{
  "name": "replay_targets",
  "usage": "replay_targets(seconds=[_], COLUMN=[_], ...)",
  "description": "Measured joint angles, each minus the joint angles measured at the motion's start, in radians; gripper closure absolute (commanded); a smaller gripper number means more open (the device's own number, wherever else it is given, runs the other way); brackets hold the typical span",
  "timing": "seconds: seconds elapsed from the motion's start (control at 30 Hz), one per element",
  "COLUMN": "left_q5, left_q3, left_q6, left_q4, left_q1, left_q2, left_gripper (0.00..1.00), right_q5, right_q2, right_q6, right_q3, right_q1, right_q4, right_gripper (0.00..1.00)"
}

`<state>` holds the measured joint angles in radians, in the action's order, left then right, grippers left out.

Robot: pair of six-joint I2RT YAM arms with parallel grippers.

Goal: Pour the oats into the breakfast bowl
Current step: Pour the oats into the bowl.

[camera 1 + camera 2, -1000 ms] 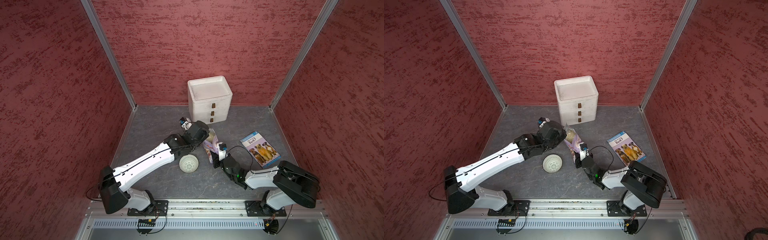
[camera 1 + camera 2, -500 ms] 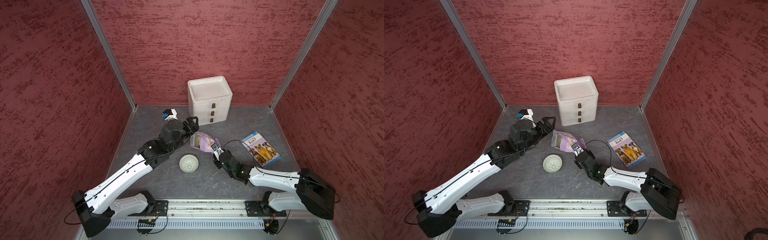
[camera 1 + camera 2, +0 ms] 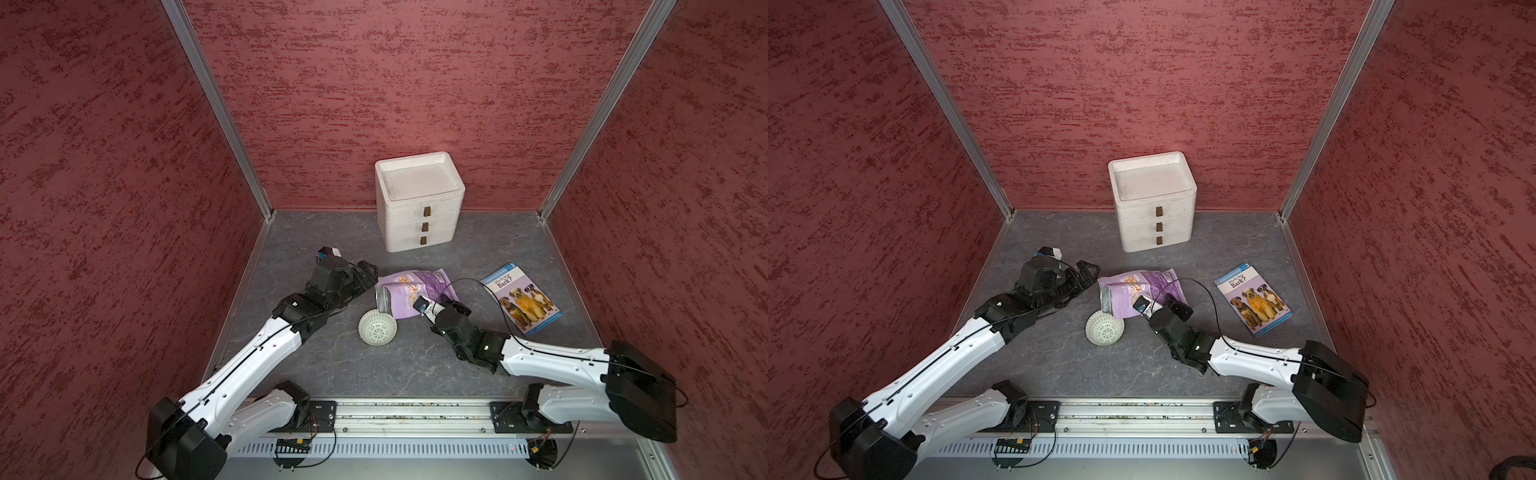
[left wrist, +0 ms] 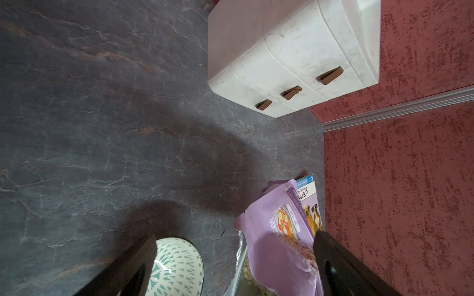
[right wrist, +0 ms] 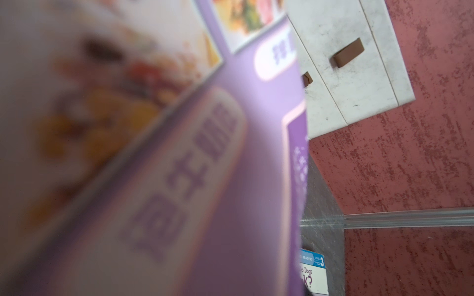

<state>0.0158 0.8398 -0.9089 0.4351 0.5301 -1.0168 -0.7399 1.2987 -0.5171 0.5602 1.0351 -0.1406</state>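
The oats [image 4: 248, 270] showed only as pale flakes just inside the silver-lined mouth of the lilac pouch [image 3: 409, 286], seen in the left wrist view. The pouch was tipped on its side near the middle of the table [image 3: 415, 365], with its open mouth turned down toward the breakfast bowl [image 3: 377, 328]. In both top views the mouth overlapped the bowl's far edge. Whether the two touched could not be told, nor whether any flakes lay in the bowl.

The right jaws were clamped on the pouch at the edge nearest the robot. From the right wrist camera the pouch's printed face [image 5: 230, 179] filled most of the frame, close and blurred. The right arm [image 3: 540, 361] reached in low from the near rail.

The left jaws stood wide apart just beside the pouch's mouth end, with nothing between them in contact. In the left wrist view the bowl [image 4: 177, 266] and the pouch [image 4: 272, 246] both showed in the gap between the two black jaws. The left arm [image 3: 257, 353] stretched diagonally across the table.

Farther out, a book with dogs on its cover [image 3: 521, 297] lay flat on the table, on the pouch's side away from the left arm and apart from it. A white drawer box [image 3: 419, 199] stood against the red back wall [image 3: 415, 83].
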Motion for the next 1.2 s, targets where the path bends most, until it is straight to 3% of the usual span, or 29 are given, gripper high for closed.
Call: replay_targets(seconds=[0.4,0.87,1.2], left_q5=[0.003,-0.153,-0.168], left_q3=[-0.148,-0.301,-0.332], left_q6=[0.024,-0.051,-0.126], left_q4=[0.002,-0.150,-0.222], left_q1=[-0.030,-0.037,-0.009], left_q2=[0.095,0.170,0.166], left_gripper=[0.00,0.00,0.11], right_q5=[-0.073,-0.109,-0.119], right_q2=[0.142,0.165,0.258], right_q6=[-0.275,-0.546,-0.700], right_q3=[0.000,-0.079,-0.085], right_q1=[0.023,0.023,0.024], right_q4=[-0.235,-0.502,-0.668], right_gripper=[1.00,1.00,1.00])
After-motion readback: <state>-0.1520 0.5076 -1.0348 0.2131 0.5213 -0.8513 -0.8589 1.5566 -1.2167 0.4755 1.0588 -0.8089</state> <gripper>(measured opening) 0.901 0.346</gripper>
